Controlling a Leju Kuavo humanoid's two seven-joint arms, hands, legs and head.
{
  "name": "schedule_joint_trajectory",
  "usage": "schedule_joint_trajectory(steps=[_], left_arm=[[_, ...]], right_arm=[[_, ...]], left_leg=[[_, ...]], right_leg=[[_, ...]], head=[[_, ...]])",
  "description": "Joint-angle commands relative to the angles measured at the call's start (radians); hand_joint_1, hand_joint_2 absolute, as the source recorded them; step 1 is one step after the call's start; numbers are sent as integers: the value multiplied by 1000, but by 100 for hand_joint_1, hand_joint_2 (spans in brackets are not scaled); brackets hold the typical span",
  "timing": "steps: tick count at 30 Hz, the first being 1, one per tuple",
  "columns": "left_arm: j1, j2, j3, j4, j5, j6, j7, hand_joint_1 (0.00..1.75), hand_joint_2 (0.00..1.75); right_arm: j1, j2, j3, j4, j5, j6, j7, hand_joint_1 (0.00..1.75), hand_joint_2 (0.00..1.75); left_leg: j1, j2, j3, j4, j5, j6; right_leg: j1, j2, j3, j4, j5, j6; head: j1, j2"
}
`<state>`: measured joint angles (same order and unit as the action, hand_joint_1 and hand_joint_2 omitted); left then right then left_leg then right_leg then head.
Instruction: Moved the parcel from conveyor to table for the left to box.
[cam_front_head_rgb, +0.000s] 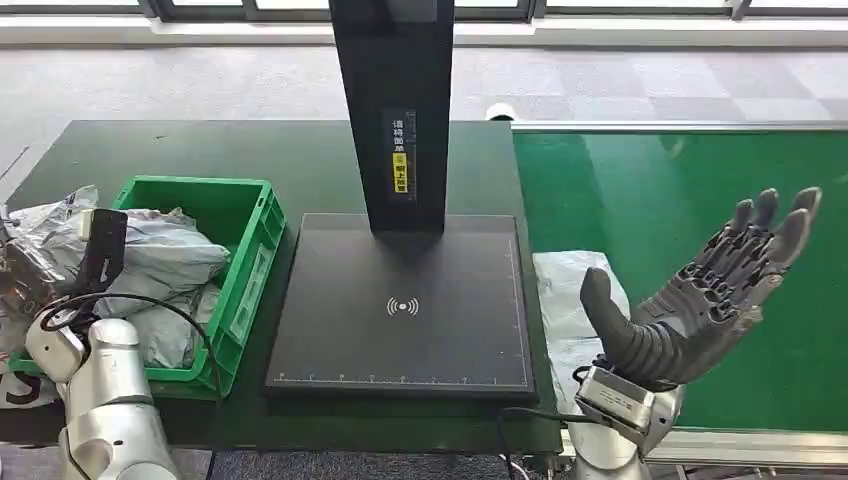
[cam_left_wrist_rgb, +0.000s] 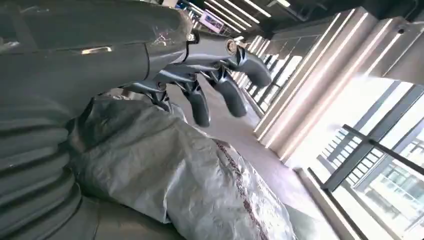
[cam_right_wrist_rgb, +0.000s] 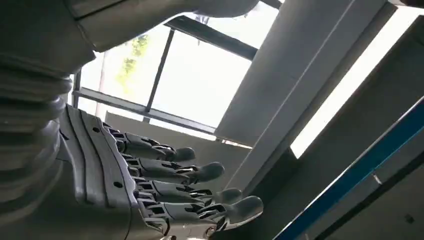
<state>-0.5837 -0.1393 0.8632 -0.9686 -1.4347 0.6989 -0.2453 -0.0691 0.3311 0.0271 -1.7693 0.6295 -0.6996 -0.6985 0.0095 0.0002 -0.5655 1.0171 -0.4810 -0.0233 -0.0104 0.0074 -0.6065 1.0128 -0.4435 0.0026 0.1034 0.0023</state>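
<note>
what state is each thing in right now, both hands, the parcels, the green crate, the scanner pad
right hand: raised over the green conveyor belt, open, fingers spread, holding nothing
left hand: holds a crinkled grey plastic parcel
flat grey plastic parcel: lying at the conveyor's near edge, beside the pad, not held
green plastic crate: upright on the table, holding grey bagged parcels
black square scanner pad: bare

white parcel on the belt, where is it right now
In the head view the white parcel lies on the green conveyor, between the black scanner pad and the open right robot hand.
</note>
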Motion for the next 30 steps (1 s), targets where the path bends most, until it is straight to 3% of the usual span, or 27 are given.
schedule_joint_trajectory(steps=[1, 10, 11, 15, 20, 21, 22, 23, 25, 30], left_arm=[[-61, 22, 156, 100, 6, -1, -7, 0, 175], [-66, 17, 189, 89, 26, -1, -22, 0, 175], [-69, 16, 212, 91, 44, -1, -43, 0, 0], [-85, 6, 311, 79, 99, -1, -158, 0, 0], [-125, -32, 437, 54, 241, -1, -420, 0, 0], [-130, -34, 402, 83, 309, -1, -453, 0, 0], [38, -54, -73, -21, 811, -338, -453, 0, 0], [61, -65, -164, -51, 956, -325, -453, 0, 0], [132, -102, -258, -156, 1025, -320, -453, 0, 0], [237, -100, -376, -293, 1132, -286, -453, 0, 0]], right_arm=[[-12, 18, -40, 65, -2, 1, 0, 0, 175], [-11, 18, -37, 72, 5, 1, 0, 0, 175], [-12, 18, -39, 75, 7, 1, 0, 0, 175], [-17, 18, -40, 90, 10, 1, 0, 0, 175], [-23, 18, -46, 108, 13, 1, 0, 0, 175], [-25, 18, -54, 111, 16, 1, 0, 0, 175], [-43, 18, -92, 131, 23, 1, 0, 0, 175], [-51, 18, -98, 144, 20, 1, 0, 0, 175], [-60, 18, -103, 153, 20, 1, 0, 0, 175], [-49, 18, -116, 144, 20, 1, 0, 0, 175]], left_leg=[[0, 0, 1, -1, 0, 0], [0, 0, 2, -1, 0, 0], [0, 0, 3, -2, 0, 0], [0, 1, 3, -2, 0, 1], [0, 0, 2, 0, 0, 0], [0, -1, 2, -1, 0, 1], [0, -2, 2, -1, 0, 1], [0, 0, 2, -2, 0, 1], [0, -5, 0, 0, 1, 1], [0, -6, -2, 1, 0, 1]], right_leg=[[0, 0, 1, -1, 0, 0], [1, -1, 2, -1, 0, -1], [1, -1, 2, -2, 0, -1], [1, 0, 3, -2, 0, -1], [2, -1, 1, -1, 0, 0], [2, -1, 2, -2, 0, 0], [1, -2, 2, -1, 0, 0], [1, -1, 2, -2, 0, 0], [1, -5, 1, -1, 0, 0], [1, -6, 1, -1, 0, 0]], head=[[0, 0], [0, 0], [0, 0], [0, 0], [0, 0], [0, 0], [0, 0], [0, 0], [0, 0], [0, 0]])
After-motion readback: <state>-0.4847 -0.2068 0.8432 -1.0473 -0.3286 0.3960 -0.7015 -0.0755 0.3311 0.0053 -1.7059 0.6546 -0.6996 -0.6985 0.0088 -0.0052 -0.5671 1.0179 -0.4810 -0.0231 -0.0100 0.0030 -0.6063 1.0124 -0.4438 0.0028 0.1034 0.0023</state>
